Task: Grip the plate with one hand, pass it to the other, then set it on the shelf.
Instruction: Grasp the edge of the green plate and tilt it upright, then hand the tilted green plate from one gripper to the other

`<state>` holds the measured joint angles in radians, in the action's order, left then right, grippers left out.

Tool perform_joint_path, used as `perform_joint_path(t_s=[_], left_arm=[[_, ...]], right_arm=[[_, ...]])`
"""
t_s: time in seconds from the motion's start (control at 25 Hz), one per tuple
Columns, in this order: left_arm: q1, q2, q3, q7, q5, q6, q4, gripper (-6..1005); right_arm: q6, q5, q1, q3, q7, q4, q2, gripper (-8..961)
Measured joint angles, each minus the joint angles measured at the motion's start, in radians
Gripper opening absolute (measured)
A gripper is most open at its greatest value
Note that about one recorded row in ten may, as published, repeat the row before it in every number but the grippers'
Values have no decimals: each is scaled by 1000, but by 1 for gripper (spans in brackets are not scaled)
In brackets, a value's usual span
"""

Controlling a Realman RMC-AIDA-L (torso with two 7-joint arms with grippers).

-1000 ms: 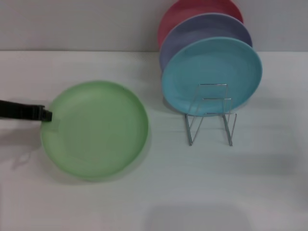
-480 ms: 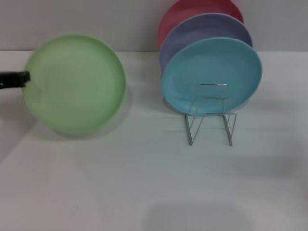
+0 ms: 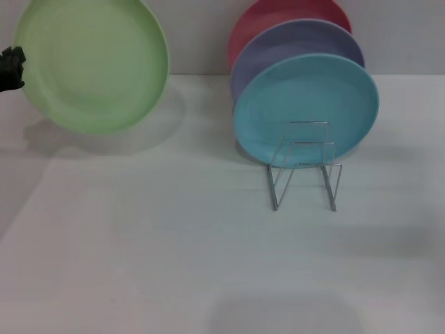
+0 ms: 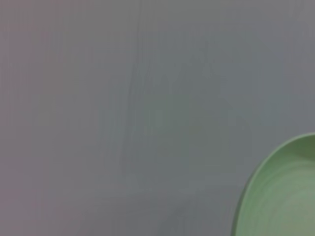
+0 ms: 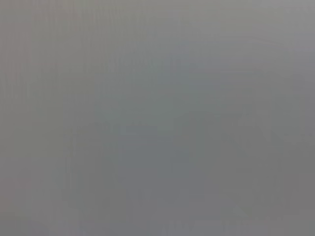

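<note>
The left tool (image 3: 12, 68) (fingers closed on its rim) holds the plate (image 3: 94, 64) aloft.

You're looking at a staged test bench: bare white table (image 3: 208, 264), plain grey wall (image 3: 195, 35), plates propped in a wire rack (image 3: 306, 167).

Since 1.0 s ago the plate (image 3: 92, 64) has gone from lying flat on the table (image 3: 208, 264), left of the shelf (image 3: 306, 167), to hanging clear of the surface, higher and further left in the head view, its face tilted toward the camera. Half a second ago it was at an intermediate height. The left gripper (image 3: 12, 67), clamped on the plate's left rim, has risen with it and now shows only at the frame's left edge. The plate's shadow on the table has shifted away, apparently toward the back wall.
</note>
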<state>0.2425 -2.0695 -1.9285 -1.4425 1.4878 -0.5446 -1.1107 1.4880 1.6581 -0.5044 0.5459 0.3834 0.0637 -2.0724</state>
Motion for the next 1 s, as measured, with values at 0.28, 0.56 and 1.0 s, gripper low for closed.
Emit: perform_joint_path(t_s=[0.28,0.56,1.0], left_arm=[[0,0,-5,-345,-342,-116,93,32],[-13,2,1,-511,-484,-211,146,33],[-10,3,19,-483,-438,-182,126,31]], right_arm=[[-41,3,-6,-1,0,-1,0,741],[-43,7,-9,-2,0,-1,0,742],[-54,8,-22,-3,0,-1,1,742]])
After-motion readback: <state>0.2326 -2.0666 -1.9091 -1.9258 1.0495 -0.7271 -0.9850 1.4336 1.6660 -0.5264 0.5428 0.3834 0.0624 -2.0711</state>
